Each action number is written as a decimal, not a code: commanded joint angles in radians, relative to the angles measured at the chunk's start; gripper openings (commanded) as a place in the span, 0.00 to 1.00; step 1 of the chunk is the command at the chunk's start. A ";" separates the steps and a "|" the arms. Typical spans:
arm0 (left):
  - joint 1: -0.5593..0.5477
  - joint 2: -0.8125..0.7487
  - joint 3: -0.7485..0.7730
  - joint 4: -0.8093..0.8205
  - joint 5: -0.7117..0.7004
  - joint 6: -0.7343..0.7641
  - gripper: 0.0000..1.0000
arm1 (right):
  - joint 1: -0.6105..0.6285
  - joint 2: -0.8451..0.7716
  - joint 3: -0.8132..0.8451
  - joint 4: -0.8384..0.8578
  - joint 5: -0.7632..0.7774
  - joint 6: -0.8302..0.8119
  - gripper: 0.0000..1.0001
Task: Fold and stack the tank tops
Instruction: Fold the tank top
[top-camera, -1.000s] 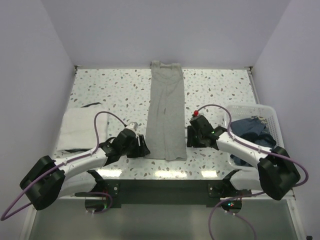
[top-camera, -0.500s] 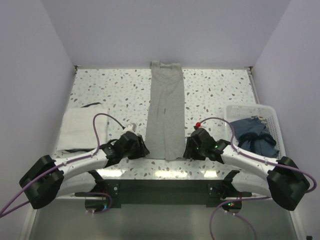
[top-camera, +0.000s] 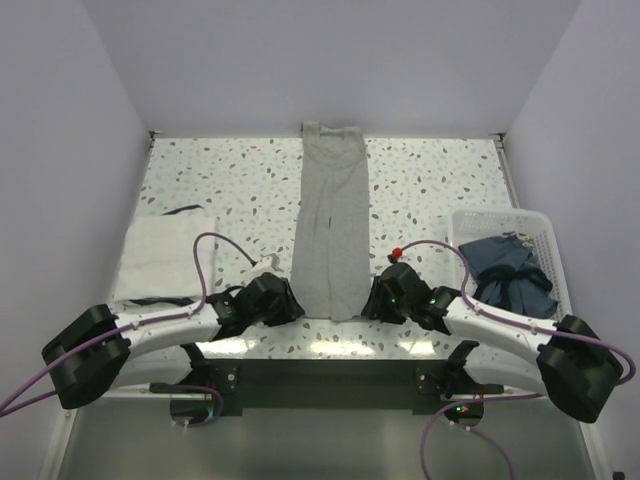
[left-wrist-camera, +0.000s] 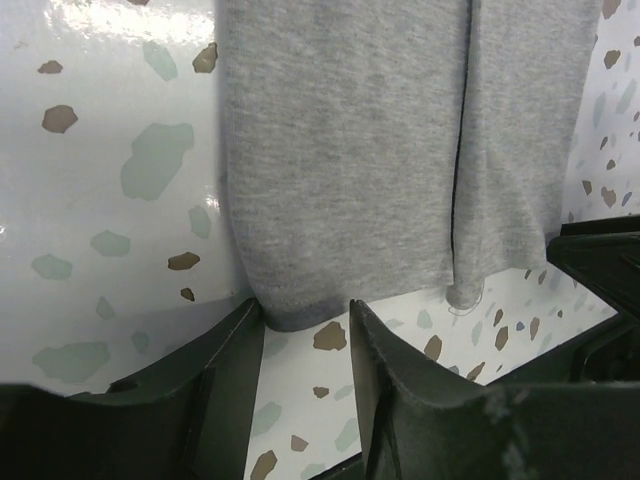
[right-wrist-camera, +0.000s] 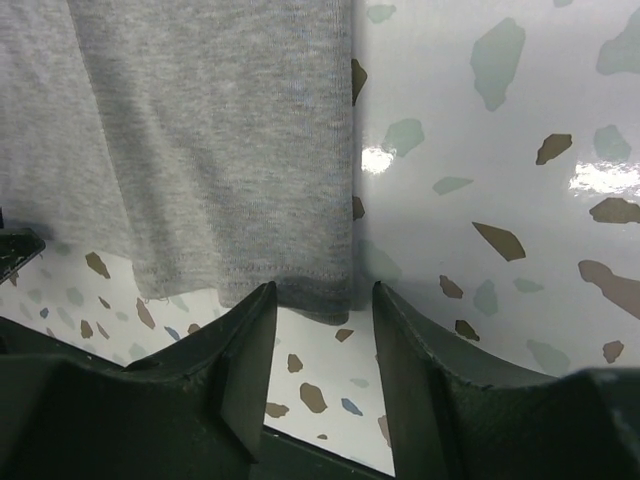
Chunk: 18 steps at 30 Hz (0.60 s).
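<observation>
The light grey tank top lies folded lengthwise as a long narrow strip down the middle of the table, its hem toward me. It also shows in the left wrist view and the right wrist view. The white tank top lies folded flat at the left. My left gripper is open, low on the table at the hem's near left corner. My right gripper is open at the hem's near right corner. Neither holds cloth.
A white lattice basket stands at the right with a dark blue garment in it. The table's near edge runs just behind both grippers. Walls close off the back and sides.
Both grippers have drawn back toward the near edge and inward to the grey top's hem corners. The right one came from farther up beside the strip. The tops have not moved.
</observation>
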 joint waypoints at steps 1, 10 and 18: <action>-0.011 0.039 -0.061 -0.151 -0.018 -0.014 0.43 | 0.016 0.013 -0.047 -0.020 -0.014 0.038 0.46; -0.023 0.034 -0.085 -0.123 0.001 -0.008 0.09 | 0.026 0.061 -0.052 0.003 -0.013 0.043 0.09; -0.132 -0.037 -0.108 -0.185 -0.026 -0.106 0.00 | 0.108 -0.065 -0.038 -0.159 0.062 0.058 0.00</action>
